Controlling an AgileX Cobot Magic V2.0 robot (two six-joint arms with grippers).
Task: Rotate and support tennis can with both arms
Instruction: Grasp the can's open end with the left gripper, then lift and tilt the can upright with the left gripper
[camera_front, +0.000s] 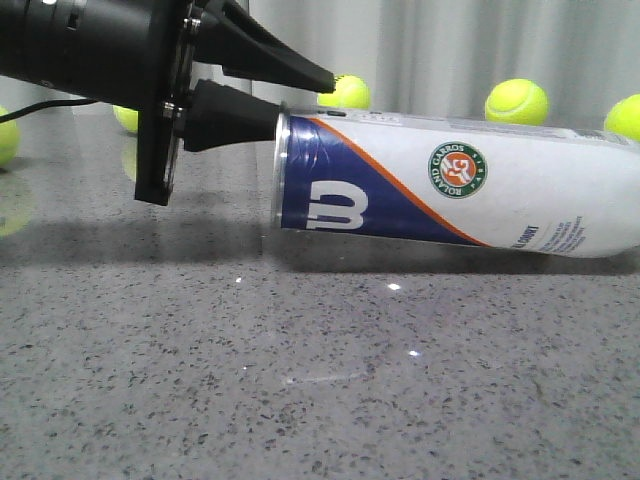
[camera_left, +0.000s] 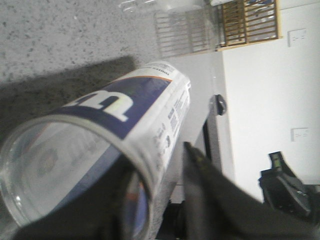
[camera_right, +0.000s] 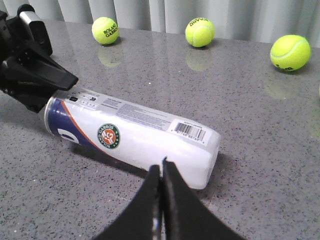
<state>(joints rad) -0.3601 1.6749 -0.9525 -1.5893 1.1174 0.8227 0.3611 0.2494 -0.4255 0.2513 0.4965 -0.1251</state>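
The tennis can lies on its side on the grey table, its rimmed navy end to the left and its white end to the right. My left gripper is open at the rimmed end. One finger reaches along the can's far upper side and the other points at the rim. In the left wrist view the can takes up the left and middle, with one finger beside it. My right gripper is shut and empty, just short of the can near its white end.
Several yellow-green tennis balls lie along the back of the table: one behind the can's rim, one right of it, one at the right edge and one at the far left. A curtain hangs behind.
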